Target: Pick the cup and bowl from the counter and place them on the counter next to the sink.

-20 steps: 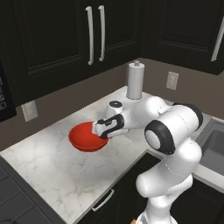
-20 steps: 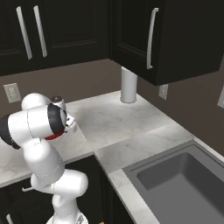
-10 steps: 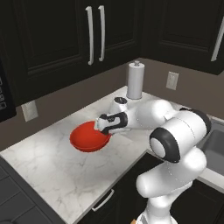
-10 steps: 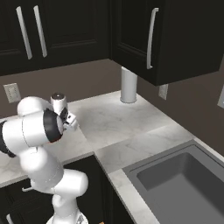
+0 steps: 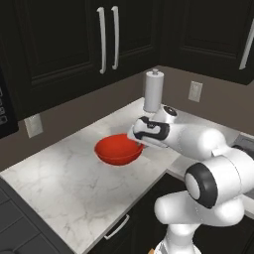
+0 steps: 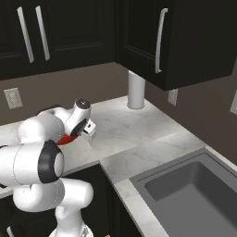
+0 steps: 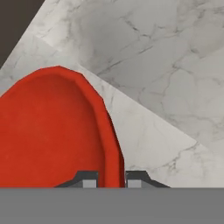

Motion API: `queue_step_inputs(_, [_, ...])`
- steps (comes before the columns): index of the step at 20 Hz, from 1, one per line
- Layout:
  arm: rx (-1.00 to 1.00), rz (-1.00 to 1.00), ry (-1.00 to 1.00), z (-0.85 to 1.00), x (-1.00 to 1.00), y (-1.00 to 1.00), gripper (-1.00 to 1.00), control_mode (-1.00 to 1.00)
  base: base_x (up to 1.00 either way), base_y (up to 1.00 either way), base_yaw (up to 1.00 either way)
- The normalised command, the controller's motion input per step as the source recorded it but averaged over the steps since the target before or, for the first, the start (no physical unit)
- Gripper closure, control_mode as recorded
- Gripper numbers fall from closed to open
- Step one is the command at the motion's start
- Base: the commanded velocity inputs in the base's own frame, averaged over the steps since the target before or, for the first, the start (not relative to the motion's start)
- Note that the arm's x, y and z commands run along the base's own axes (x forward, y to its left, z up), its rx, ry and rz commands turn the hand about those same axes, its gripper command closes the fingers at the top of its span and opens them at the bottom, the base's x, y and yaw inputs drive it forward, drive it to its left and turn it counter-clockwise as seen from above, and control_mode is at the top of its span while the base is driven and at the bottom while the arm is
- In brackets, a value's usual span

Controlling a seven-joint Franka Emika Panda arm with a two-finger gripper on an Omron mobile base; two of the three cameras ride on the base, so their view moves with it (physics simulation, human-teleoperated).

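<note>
As a second ago, the fingers [image 7: 111, 178] pinch the bowl's rim, one tip inside, one outside; bowl held up off the counter [image 5: 64, 178], left of the sink [image 6: 194, 194]; being carried toward it.

Black upper cabinets [image 5: 64, 44] with long silver handles [image 5: 108, 38] hang over a brown wall [image 5: 69, 114]. Two pale wall outlets [image 5: 195, 91] sit on it (one on each stretch of the corner). A white paper towel roll [image 5: 153, 91] stands upright near the wall. Black lower cabinets [image 5: 114, 228] carry a slim handle.
</note>
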Motion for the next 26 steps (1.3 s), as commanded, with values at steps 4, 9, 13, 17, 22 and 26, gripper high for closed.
queue_step_inputs(4, [0.1, -0.07, 0.0, 0.01, 0.0, -0.46, 1.0, -1.0, 0.0, 0.0, 0.0])
queue_step_inputs(9, [0.07, -0.06, -0.01, 0.0, 0.0, -0.37, 1.0, -1.0, 0.0, 0.0, 0.0])
queue_step_inputs(13, [0.02, -0.03, -0.05, 0.01, 0.0, -0.54, 1.0, -1.0, 0.0, 0.0, 0.0])
queue_step_inputs(17, [0.0, -0.04, -0.02, 0.14, 0.0, -0.58, 1.0, -1.0, 0.0, 0.0, 0.0])
queue_step_inputs(22, [0.0, -0.03, 0.0, 0.38, -0.14, -0.56, 1.0, -1.0, 0.0, 0.0, 0.0])
queue_step_inputs(26, [0.0, -0.02, 0.0, 0.33, -0.1, -0.65, 1.0, -1.0, 0.0, 0.0, 0.0])
